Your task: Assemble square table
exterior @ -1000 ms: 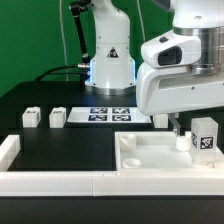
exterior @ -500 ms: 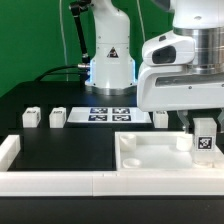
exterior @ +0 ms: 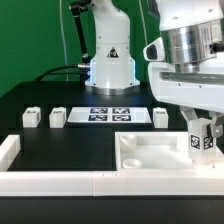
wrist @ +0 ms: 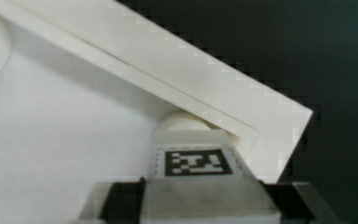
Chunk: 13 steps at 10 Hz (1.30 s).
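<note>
The panel is laid flat at the exterior view's right, just beside the rail along the near edge. This placing is judged to steady it while legs are screwed in. Over its near right corner the gripper is clenched on a leg, which is held upright, apparently so that its lower end can be screwed further into a corner socket. Three more legs are stood along the far side, flanking the marker board and well apart from the panel. Alignment cannot be judged from the exterior view. In the wrist view the leg is shown between the fingers, with a round socket just beyond it by the raised rim — the leg's lower end apparently sits in it.
</note>
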Motion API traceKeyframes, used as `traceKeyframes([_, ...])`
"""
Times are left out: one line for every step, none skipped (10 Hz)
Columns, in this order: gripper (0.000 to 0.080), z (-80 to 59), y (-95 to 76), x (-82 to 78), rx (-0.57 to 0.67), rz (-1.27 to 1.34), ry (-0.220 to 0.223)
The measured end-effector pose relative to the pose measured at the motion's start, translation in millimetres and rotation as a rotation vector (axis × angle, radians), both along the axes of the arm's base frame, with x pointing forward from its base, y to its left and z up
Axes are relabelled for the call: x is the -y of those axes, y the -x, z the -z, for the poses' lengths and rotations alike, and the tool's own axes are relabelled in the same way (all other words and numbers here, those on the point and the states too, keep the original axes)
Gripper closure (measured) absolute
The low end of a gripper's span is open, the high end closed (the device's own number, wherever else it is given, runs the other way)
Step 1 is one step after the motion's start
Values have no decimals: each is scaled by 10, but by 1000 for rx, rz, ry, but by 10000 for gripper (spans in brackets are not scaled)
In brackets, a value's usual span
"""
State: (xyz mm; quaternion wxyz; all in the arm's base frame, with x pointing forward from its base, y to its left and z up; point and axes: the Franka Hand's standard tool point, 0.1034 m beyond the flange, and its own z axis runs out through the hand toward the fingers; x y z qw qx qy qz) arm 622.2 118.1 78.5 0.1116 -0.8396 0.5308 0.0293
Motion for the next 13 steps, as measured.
traceKeyframes([509, 1, 3, -5, -4, 15, -1])
traceKeyframes([509, 2, 3, -12, -22, 95, -7])
traceKeyframes([509, 3, 2, -16, -35, 157, -12])
traceKeyframes([508, 8, -25, 3, -37, 266, -38])
traceKeyframes([508, 4, -14, 15, -38, 334, -73])
traceKeyframes([508, 7, -3, -2, -31, 283, -67])
traceKeyframes([427, 8, 5, 2, -22, 198, -48])
traceKeyframes([244, -13, -4, 2, 2, -7, -1])
traceKeyframes([244, -3, -13, -36, 28, -240, 55])
traceKeyframes([170, 2, -11, -91, 39, -425, 86])
traceKeyframes([156, -2, -27, -79, 46, -410, 77])
traceKeyframes([156, 1, -30, -59, 63, -499, 84])
traceKeyframes([150, -5, -29, -60, 80, -638, 103])
